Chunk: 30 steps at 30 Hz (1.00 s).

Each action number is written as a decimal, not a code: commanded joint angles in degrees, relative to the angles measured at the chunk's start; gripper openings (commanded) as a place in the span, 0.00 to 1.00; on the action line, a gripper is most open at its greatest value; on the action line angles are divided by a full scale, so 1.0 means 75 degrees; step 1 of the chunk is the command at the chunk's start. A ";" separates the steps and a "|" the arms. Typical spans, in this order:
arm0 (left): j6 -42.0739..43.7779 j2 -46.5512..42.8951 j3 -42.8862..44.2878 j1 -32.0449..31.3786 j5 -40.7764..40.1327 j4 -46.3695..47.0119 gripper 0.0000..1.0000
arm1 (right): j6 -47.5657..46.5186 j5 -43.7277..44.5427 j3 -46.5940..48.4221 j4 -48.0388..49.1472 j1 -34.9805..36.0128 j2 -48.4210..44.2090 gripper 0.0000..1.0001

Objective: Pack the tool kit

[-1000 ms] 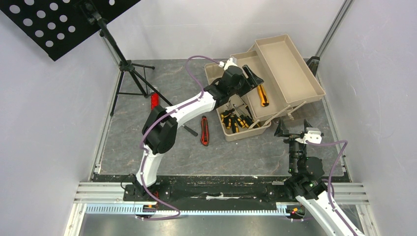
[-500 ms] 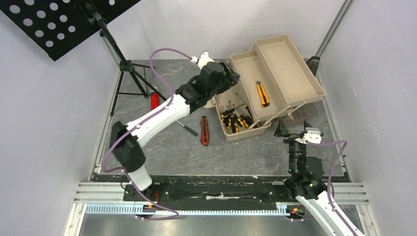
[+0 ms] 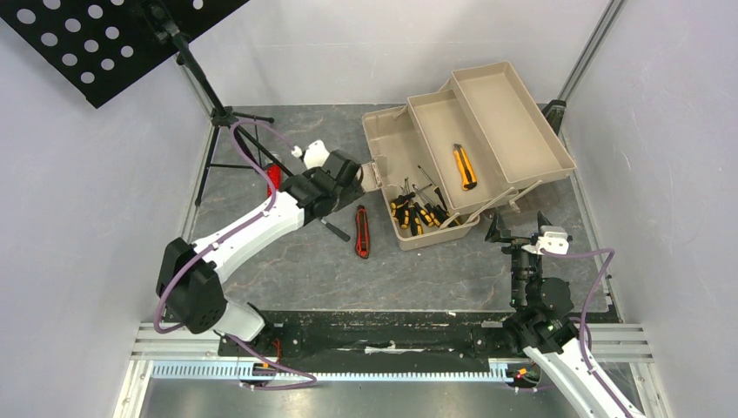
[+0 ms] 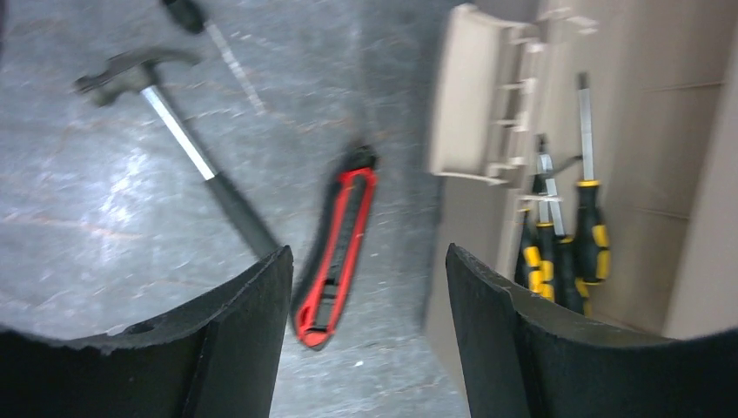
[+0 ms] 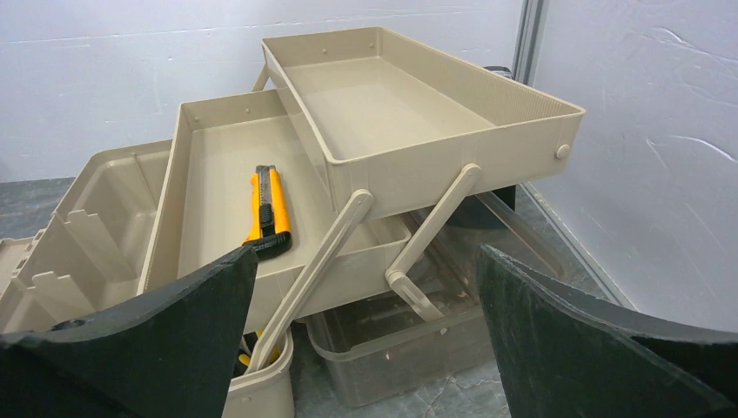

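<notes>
At lower right the right hand (image 3: 519, 228) stands spread wide and empty, facing the toolbox (image 3: 522, 117). Mid-frame the red utility knife (image 3: 362, 232) lies on the table (image 3: 418, 270), with the left hand (image 4: 367, 261) released and empty near it. Farther up, screwdrivers (image 3: 415, 214) lie in the toolbox's bottom bin and an orange utility knife (image 3: 464, 166) in its middle tray.

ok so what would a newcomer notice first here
The big tan toolbox at the far right of the table, its fold-out trays spread in steps, with an orange utility knife in the lower one and yellow-and-black screwdrivers in the base. Then the red utility knife lying on the table just left of it, with the left gripper open close by.
</notes>
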 commanded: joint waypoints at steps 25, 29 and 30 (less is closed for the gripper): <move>0.0954 0.2997 0.0241 -0.0241 0.1632 -0.0261 0.66 | -0.0023 0.0164 -0.0015 0.0277 0.0045 -0.0619 0.98; 0.0944 0.3154 0.0100 -0.0230 0.1634 -0.0173 0.63 | -0.0025 0.0169 -0.0017 0.0274 0.0048 -0.0608 0.98; 0.0941 0.3186 0.0084 -0.0229 0.1675 -0.0160 0.62 | -0.0032 0.0160 -0.0007 0.0280 0.0047 -0.0608 0.98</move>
